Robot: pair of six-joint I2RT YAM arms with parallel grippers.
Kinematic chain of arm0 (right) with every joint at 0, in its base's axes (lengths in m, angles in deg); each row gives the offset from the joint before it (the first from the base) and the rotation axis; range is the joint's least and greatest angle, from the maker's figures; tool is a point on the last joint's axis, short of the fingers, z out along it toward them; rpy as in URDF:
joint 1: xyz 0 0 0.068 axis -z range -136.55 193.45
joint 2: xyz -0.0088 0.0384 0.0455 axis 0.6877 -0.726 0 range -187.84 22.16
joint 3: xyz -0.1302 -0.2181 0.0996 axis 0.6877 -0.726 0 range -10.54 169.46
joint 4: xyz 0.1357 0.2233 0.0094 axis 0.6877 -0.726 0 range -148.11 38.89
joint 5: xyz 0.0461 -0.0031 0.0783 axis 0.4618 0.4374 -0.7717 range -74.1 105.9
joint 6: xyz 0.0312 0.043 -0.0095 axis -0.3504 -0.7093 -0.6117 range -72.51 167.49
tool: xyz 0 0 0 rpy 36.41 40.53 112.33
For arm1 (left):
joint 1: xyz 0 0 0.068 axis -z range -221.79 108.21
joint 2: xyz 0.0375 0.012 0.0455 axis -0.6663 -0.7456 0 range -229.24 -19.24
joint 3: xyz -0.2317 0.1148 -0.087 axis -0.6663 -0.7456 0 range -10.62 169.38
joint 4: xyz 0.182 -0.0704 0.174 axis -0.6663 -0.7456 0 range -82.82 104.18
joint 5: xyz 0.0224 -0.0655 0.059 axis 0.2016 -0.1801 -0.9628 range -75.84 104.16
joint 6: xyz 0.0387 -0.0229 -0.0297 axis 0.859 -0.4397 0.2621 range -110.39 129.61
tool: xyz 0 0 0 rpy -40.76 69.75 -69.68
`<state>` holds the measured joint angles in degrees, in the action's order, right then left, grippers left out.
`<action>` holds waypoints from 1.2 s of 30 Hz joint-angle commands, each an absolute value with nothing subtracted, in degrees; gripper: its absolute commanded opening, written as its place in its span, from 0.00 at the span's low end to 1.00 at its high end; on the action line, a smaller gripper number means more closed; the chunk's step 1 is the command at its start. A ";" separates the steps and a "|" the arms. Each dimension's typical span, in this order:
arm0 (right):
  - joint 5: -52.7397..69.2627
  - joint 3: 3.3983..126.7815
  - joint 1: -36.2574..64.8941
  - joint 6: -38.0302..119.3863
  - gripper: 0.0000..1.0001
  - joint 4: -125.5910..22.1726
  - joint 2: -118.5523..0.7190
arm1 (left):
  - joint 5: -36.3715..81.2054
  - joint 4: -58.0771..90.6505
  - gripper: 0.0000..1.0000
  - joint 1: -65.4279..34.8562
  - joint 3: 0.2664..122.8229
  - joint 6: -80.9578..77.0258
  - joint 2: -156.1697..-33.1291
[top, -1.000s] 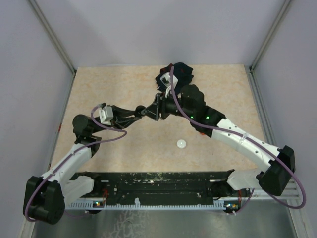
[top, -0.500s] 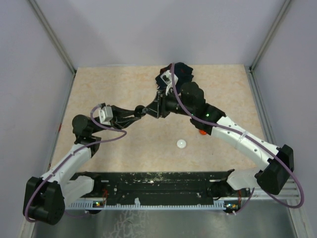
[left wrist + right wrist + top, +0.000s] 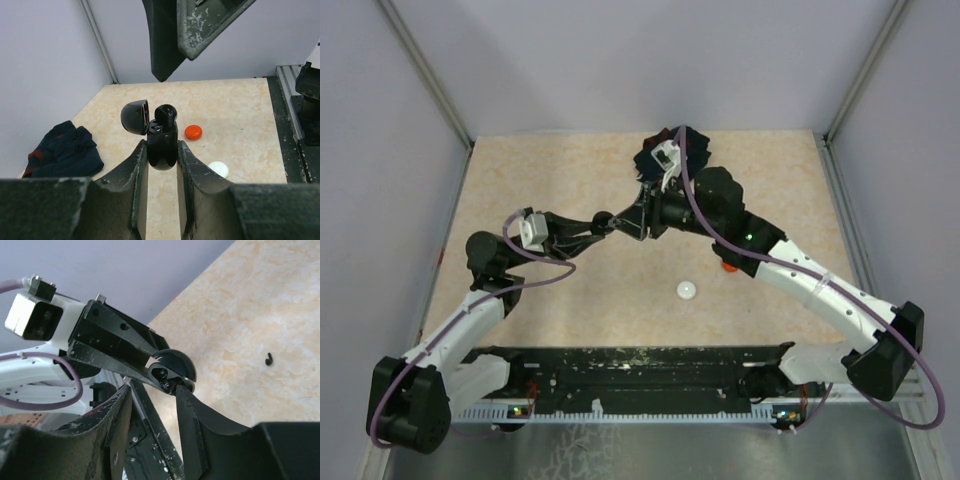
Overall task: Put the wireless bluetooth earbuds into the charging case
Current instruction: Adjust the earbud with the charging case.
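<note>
- The charging case (image 3: 162,147) is clamped between the fingers of the left gripper (image 3: 162,156) and held up above the table (image 3: 235,105), with its lid hinged open to one side.
- A black earbud (image 3: 165,114) is seen in the mouth of the case; it stands proud of the rim and does not look fully seated.
- The right gripper (image 3: 153,392) is placed right at the case, directly over the earbud in the left wrist view. Its jaws are parted and nothing is seen between them, so the earbud is judged to be released.
- The step in hand is judged to be the seating of this earbud in its well.
- A small black piece (image 3: 270,359), possibly a second earbud, is seen lying alone on the table, well apart from the case.
- An orange-red puck (image 3: 193,132), a white puck (image 3: 218,169) and a dark cloth (image 3: 65,150) are also seen on the table; none is touched.
- For the next move, a gentle push on top of the earbud is called for while the case is kept steady. If it seats, the loose piece is to be fetched.
- The earbud is small and smooth, so a sideways nudge could tip it out.
</note>
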<state>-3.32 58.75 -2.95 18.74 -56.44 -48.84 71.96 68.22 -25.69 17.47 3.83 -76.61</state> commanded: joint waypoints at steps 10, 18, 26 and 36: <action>-9.01 61.82 -4.06 17.84 0.40 -56.18 -52.90 | 72.53 69.24 0.00 -25.35 18.97 3.73 -76.16; -9.87 63.24 -4.29 19.43 0.34 -56.62 -53.32 | 74.73 67.77 0.00 -25.35 19.88 4.06 -76.82; -9.41 65.05 -4.36 23.61 0.33 -60.21 -53.70 | 80.40 66.14 0.00 -25.36 21.70 3.93 -78.12; -12.39 67.72 -4.28 30.83 0.33 -63.85 -56.15 | 86.79 67.92 0.00 -25.31 23.12 0.27 -80.23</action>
